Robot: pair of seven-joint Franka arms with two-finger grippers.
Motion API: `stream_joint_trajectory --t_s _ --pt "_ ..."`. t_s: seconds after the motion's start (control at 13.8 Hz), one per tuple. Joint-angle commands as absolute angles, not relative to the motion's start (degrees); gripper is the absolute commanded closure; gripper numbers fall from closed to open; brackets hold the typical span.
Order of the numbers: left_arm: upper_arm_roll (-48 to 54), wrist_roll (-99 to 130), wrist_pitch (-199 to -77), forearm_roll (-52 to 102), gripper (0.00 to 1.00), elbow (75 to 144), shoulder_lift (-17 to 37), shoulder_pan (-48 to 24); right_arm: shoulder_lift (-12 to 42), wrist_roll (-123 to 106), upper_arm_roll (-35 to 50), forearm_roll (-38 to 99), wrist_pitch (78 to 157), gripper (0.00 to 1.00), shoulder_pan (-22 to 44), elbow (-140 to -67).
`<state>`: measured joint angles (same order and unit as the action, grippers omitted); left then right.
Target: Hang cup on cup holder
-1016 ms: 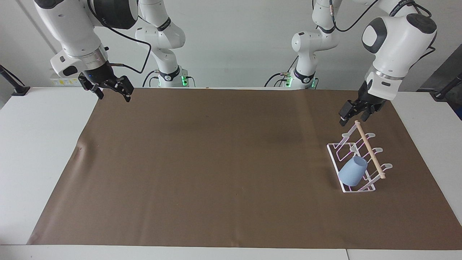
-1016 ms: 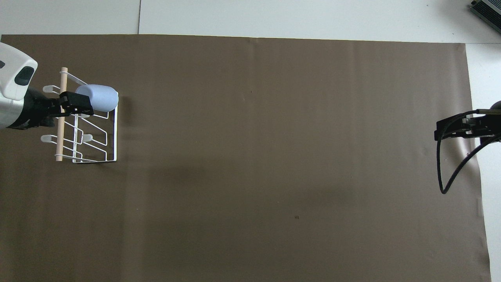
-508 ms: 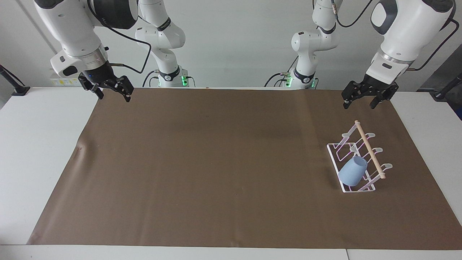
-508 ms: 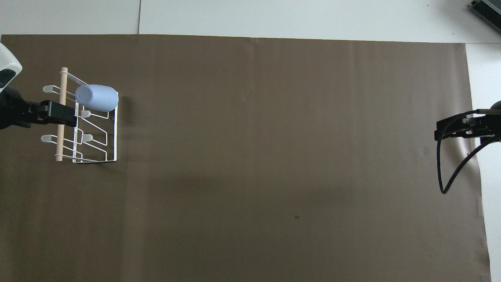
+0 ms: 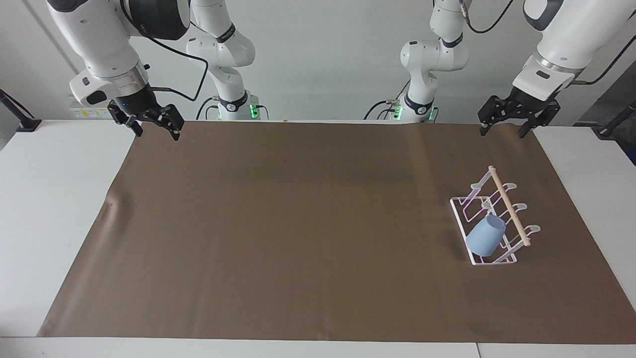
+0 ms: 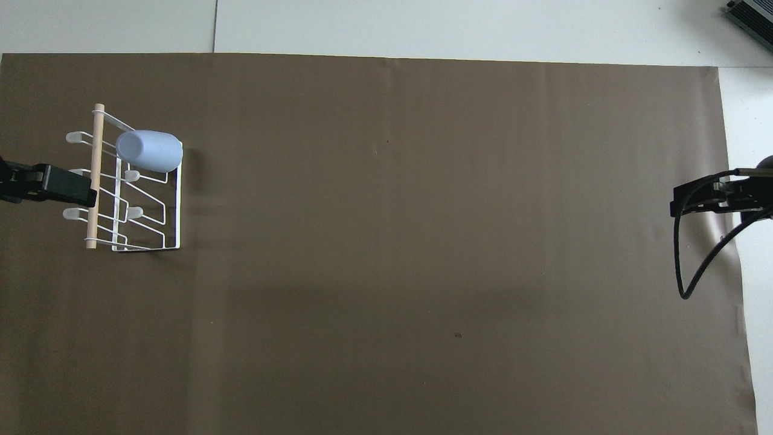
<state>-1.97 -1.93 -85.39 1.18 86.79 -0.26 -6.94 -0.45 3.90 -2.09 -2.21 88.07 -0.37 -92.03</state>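
Raised away from the cup holder (image 5: 492, 223), left gripper (image 5: 505, 131) hangs spread; neither view shows the cup's (image 5: 485, 236) open mouth. Right gripper (image 5: 155, 130) waits, spread.

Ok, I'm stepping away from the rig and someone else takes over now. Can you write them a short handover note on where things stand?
Left gripper: jaws open, empty, raised over the brown mat's edge nearest the robots, at the left arm's end.
Right gripper: jaws open, empty, waiting over the mat's corner at the right arm's end.
Cup: hung mouth-down on a slanted prong of the cup holder, at the rack's end farther from the robots; nothing touches it.
Cup holder: standing on the mat at the left arm's end.
Done: the cup hangs on the holder, released.
Left: apparently nothing but parking the left arm.
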Motion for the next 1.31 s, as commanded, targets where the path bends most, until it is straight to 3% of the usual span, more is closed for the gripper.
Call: stream_joint_trajectory --t_s 0.0,1.23 --pt "-2.6 -2.0 -83.4 0.6 0.00 87.3 -1.3 -7.7 -1.1 4.4 -1.8 -2.5 88.2 0.00 -0.8 -92.5" --pt "0.1 -2.0 -80.1 0.1 0.00 87.4 -3.4 -5.9 -1.1 4.4 -1.8 -2.5 88.2 0.00 -0.8 -92.5"
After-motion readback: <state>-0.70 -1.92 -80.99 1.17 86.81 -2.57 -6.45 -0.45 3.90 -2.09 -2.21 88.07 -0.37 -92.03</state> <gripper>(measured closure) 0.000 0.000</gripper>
